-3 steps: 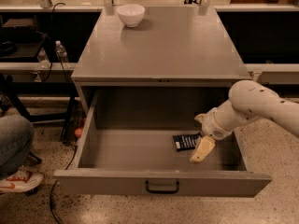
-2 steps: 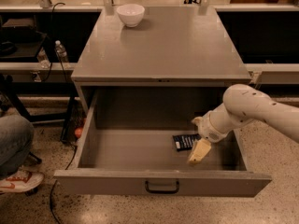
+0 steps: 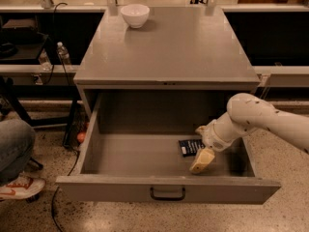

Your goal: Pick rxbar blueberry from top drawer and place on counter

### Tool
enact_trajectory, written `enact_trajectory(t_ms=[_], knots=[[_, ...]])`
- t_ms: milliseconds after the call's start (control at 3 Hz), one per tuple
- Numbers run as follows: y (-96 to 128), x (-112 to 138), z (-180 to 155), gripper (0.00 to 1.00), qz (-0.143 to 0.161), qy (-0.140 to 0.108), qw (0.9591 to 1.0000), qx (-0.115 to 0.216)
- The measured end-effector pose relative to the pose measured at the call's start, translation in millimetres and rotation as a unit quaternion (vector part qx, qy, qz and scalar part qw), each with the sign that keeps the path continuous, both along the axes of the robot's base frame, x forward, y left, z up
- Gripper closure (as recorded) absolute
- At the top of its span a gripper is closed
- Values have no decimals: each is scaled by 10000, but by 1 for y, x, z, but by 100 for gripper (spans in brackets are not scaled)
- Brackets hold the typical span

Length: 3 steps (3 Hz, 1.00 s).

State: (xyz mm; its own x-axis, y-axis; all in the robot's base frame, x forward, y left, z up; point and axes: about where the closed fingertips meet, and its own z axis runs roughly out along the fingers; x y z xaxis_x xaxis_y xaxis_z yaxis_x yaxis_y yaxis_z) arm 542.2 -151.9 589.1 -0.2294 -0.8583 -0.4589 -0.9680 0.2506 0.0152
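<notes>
The rxbar blueberry [image 3: 189, 147] is found flat on the open top drawer [image 3: 166, 190] floor, around 4 o'clock. The tool [image 3: 201, 144] is held apart over its right end. A white bowl [image 3: 134, 14] is parked at 11 o'clock on the counter [image 3: 174, 47].

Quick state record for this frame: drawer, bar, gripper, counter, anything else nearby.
top drawer: pulled open
rxbar blueberry: flat on the drawer floor, right of centre, partly hidden by the gripper
gripper: inside the drawer, at the bar's right edge; open, not holding it yet
counter: bar not on it yet
white bowl: on the counter, back left
person's leg: left edge, beside the cabinet
</notes>
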Motion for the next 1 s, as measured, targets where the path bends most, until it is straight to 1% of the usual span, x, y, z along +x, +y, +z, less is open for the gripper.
enact_trajectory(t_ms=[333, 667, 1000], knots=[[1, 0, -4, 39, -14, 6, 10000, 8], [1, 0, 6, 69, -14, 4, 10000, 9], [1, 0, 14, 92, -14, 4, 10000, 9]])
